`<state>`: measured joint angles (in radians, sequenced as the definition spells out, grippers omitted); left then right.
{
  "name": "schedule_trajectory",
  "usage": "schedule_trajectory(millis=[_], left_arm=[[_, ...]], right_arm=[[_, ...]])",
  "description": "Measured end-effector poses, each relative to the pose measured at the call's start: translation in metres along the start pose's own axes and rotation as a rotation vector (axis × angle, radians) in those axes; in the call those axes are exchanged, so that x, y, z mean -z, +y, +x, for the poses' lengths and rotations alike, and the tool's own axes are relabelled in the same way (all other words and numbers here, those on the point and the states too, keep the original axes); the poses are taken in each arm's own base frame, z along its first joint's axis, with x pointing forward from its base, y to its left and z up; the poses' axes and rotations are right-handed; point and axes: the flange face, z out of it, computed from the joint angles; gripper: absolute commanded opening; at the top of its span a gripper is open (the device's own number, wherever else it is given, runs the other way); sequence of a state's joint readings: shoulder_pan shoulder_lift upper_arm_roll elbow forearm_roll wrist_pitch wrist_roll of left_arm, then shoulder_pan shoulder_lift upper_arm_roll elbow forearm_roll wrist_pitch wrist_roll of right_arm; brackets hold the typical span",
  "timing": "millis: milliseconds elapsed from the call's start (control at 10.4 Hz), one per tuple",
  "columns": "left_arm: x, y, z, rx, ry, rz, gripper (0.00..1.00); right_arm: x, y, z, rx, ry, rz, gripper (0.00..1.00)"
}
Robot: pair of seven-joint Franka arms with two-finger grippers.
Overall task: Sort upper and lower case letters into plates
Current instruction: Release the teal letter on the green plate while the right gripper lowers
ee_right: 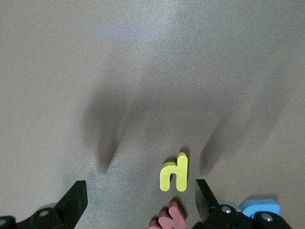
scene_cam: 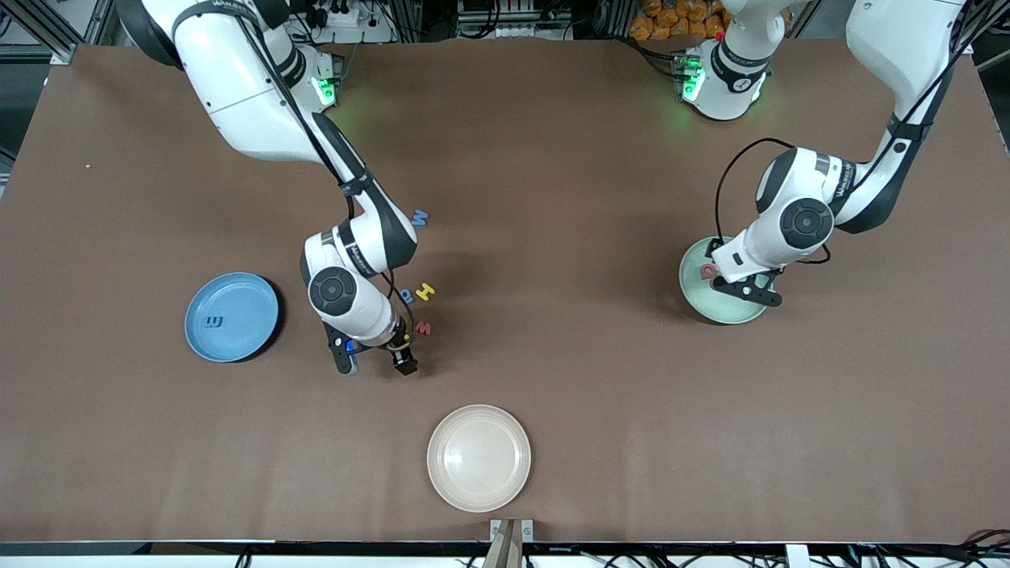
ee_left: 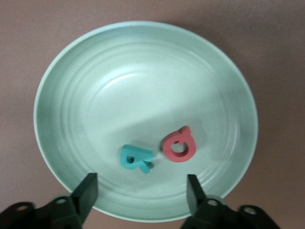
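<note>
mint plate holds teal letter, red letter.

Bare table between mint plate and loose letters.

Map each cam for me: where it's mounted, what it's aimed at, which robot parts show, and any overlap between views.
Front view: high, across the table, facing the bases; both arms, sky blue plate, cream-white plate, mint green plate.
Left wrist view: on the left wrist, looking down into the mint green plate holding a teal letter and red letter; left tool fingers open.
Right wrist view: on the right wrist, looking down at bare table with a yellow letter; right tool open.
Shared: front and left wrist views both show the mint plate.
</note>
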<state>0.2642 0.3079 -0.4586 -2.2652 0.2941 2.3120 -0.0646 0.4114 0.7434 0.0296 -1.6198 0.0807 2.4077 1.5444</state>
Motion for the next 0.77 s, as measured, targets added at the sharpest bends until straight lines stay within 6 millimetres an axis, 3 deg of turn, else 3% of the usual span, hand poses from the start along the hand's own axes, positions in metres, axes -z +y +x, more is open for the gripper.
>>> schedule_trajectory(millis=[193,386,483,772], left_arm=[[0.016,0.041,0.007,0.079,-0.009,0.002,1.00],[0.052,0.101,0.015,0.213,-0.021,-0.029,1.00],[0.064,0.117,0.018,0.263,-0.023,-0.075,1.00],[0.077,0.122,0.025,0.358,-0.023,-0.143,1.00]], right_arm=[[0.003,0.008,0.000,-0.002,0.002,-0.010,1.00],[0.004,0.014,0.000,-0.001,0.003,-0.018,1.00],[0.003,0.015,-0.001,0.000,0.003,-0.014,1.00],[-0.001,0.017,-0.004,-0.007,0.004,0.002,1.00]])
